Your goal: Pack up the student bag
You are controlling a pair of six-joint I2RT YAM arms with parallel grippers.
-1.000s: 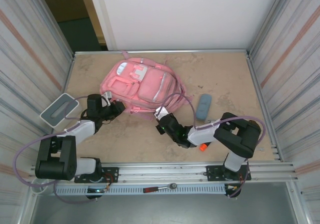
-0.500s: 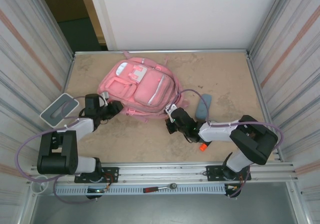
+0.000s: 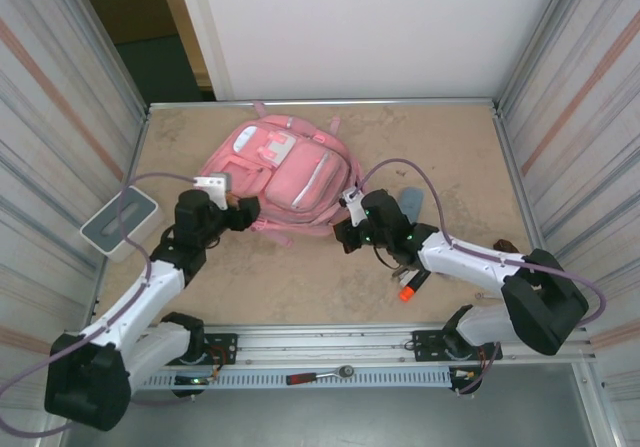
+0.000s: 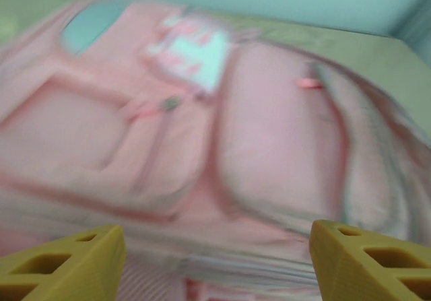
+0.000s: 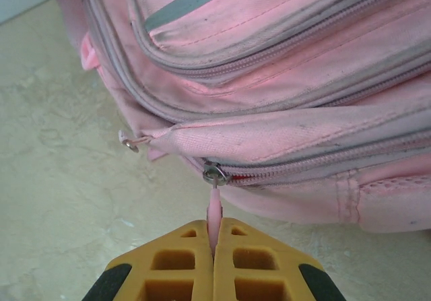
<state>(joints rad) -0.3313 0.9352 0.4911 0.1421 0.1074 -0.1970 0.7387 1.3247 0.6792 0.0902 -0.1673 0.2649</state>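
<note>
two right gripper fingers pinch a pink zip pull on the bag at their tips; left gripper fingers spread, blurred bag ahead, seemingly untouched.

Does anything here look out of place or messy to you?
Nothing is spilled or broken. The small grey-white box sits crooked, seemingly overhanging the table's left edge. The pink backpack lies flat, its zip seams grubby where the right end effector pinches a zip pull.

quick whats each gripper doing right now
Left gripper: open, holding nothing, facing the student bag.
Right gripper: shut on the bag's pink zip pull.
</note>
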